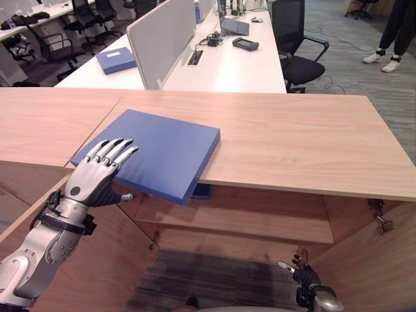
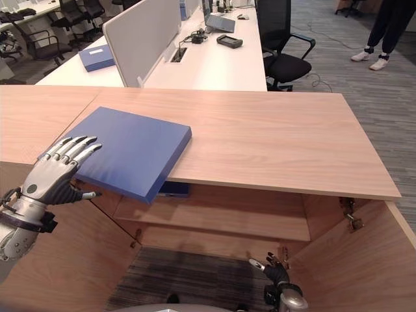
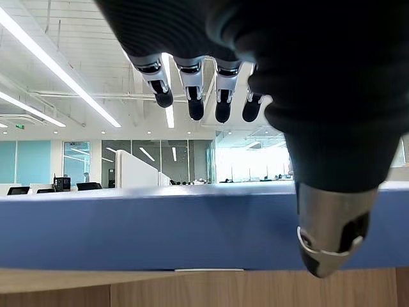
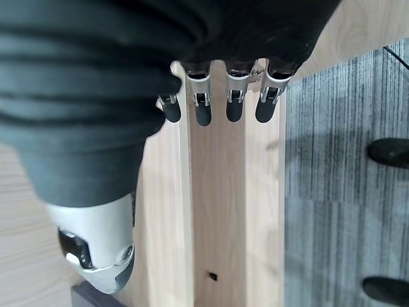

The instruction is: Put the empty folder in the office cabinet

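Left eye view: the left robot hand [image 1: 97, 175] hovers with straight fingers above the left part of the blue folder [image 1: 159, 149], thumb under its edge. That folder overhangs the cabinet top [image 1: 305, 140] above the open shelf [image 1: 247, 224]. Best to pinch firmly before lifting it down. Low at right, the right robot hand [image 1: 304, 272] hangs relaxed, holding nothing.

The folder [image 1: 156, 151] is blue, flat and closed. It lies on the wooden surface [image 1: 292, 140] that is the top of the cabinet [image 1: 247, 224], toward 9 o'clock. It is turned a little, and one corner sticks out over the front edge, toward 6 o'clock. The cabinet is open below, and a wooden shelf [image 1: 260, 224] shows inside.
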